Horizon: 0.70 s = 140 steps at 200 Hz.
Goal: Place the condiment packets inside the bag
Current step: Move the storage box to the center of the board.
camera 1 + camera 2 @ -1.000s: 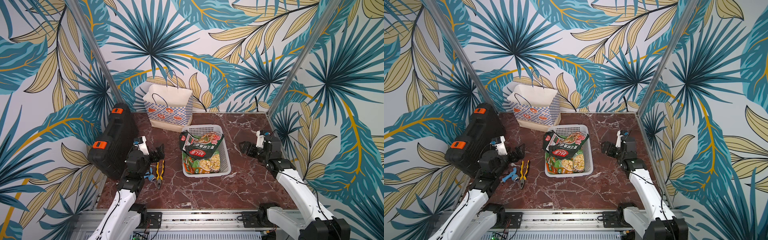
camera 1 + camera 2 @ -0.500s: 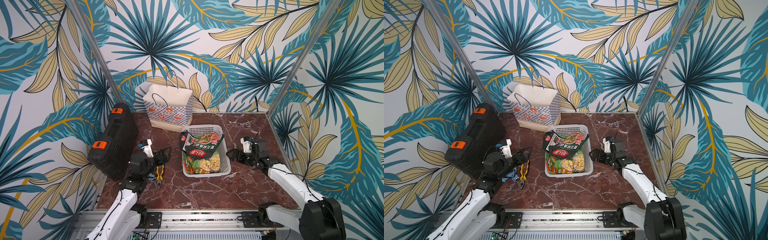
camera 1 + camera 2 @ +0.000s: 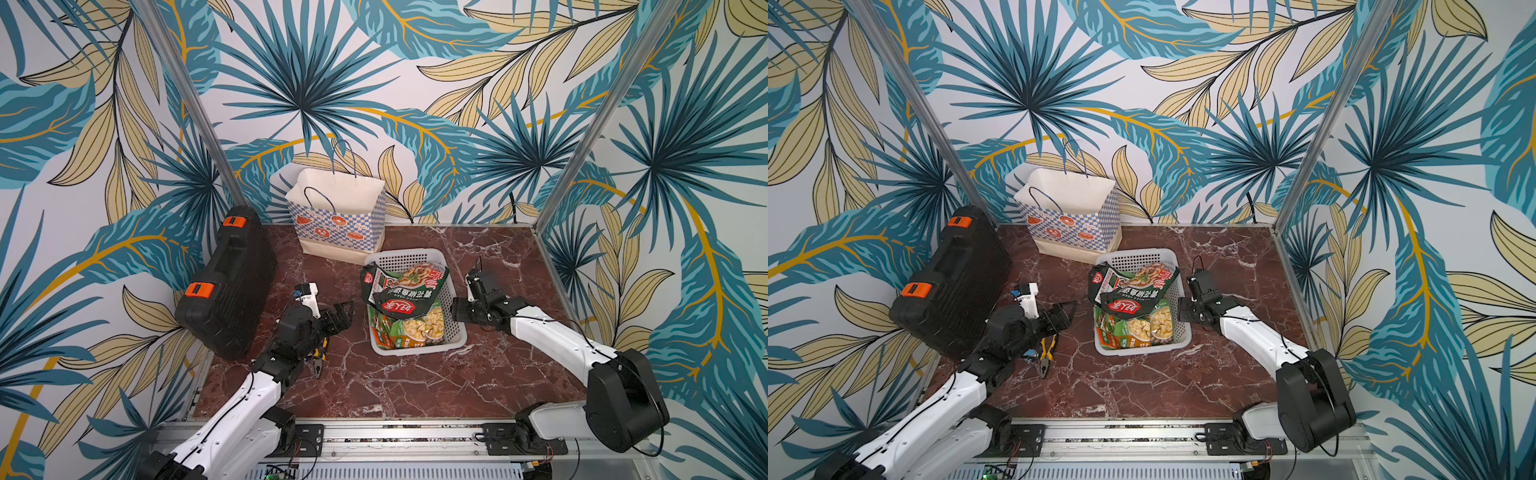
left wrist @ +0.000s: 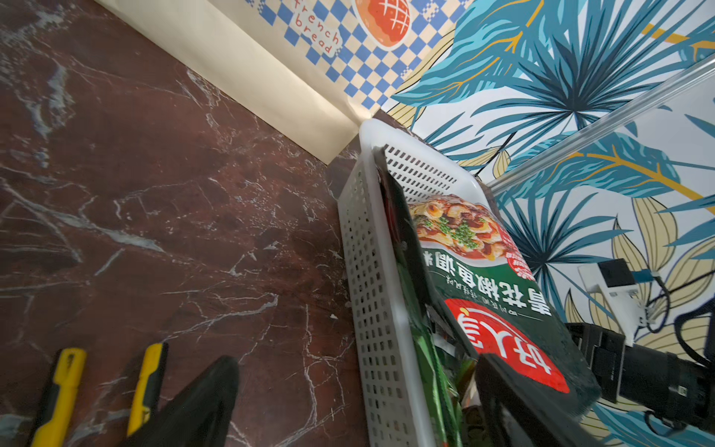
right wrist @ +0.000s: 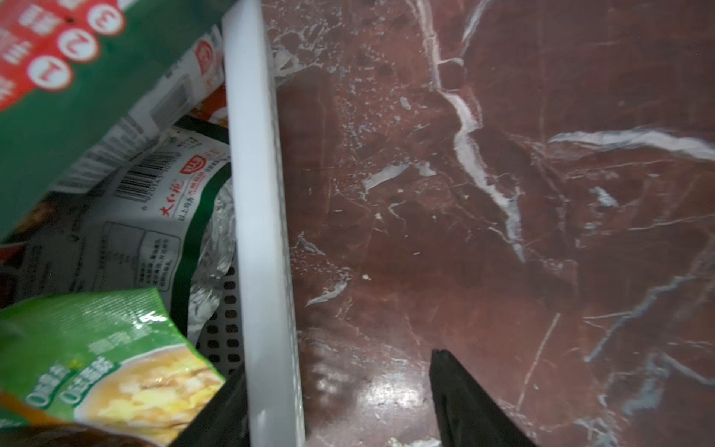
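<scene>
We're on the pick-up: our right pincer [image 5: 336,363], jaws spread astride the basket [image 5: 251,193] wall, has the condiment packets [image 3: 409,309] just inside its inner finger and the bag [image 3: 338,216] well beyond, so next we close on that wall and pull the basket.

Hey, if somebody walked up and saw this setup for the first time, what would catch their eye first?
Probably the white basket in the middle of the red marble table, heaped with glossy condiment packets, a large dark green one on top. Behind it, at the leafy back wall, stands the checkered bag, and a black case with orange latches sits along the left edge.
</scene>
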{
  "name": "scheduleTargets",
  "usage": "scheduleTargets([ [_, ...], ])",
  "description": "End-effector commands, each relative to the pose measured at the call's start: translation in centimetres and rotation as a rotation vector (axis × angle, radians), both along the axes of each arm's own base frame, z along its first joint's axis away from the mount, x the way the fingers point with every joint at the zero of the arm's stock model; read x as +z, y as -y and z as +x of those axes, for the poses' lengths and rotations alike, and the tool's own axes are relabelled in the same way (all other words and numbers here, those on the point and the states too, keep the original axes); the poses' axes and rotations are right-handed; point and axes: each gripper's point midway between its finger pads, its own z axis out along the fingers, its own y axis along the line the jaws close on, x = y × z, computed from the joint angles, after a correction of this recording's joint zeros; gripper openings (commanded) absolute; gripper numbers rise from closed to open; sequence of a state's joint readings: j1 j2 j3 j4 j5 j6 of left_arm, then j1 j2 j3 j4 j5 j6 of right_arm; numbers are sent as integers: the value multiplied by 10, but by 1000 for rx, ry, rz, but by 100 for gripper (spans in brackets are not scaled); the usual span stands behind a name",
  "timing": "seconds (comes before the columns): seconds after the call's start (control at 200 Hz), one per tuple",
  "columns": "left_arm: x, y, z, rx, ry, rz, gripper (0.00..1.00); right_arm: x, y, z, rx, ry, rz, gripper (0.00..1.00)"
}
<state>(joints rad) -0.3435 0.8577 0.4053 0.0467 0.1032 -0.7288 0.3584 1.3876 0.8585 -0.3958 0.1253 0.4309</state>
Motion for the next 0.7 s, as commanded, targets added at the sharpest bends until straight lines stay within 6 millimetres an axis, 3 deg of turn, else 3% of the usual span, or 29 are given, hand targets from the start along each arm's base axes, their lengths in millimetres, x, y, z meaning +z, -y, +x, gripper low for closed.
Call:
scheduleTargets([
  [0.0,29,-7,12,52,29,42,100,-4,42,-10,-135,-23,-169,65],
  [0.21,63,-12,28,99,10,103,100,4,72,-21,-235,-7,-241,63],
  [0.386,116,-17,48,166,59,95,100,-2,101,-36,-342,-26,-219,63],
  [0.696,194,-27,111,341,74,158,100,-4,137,-61,-501,-18,-126,64],
])
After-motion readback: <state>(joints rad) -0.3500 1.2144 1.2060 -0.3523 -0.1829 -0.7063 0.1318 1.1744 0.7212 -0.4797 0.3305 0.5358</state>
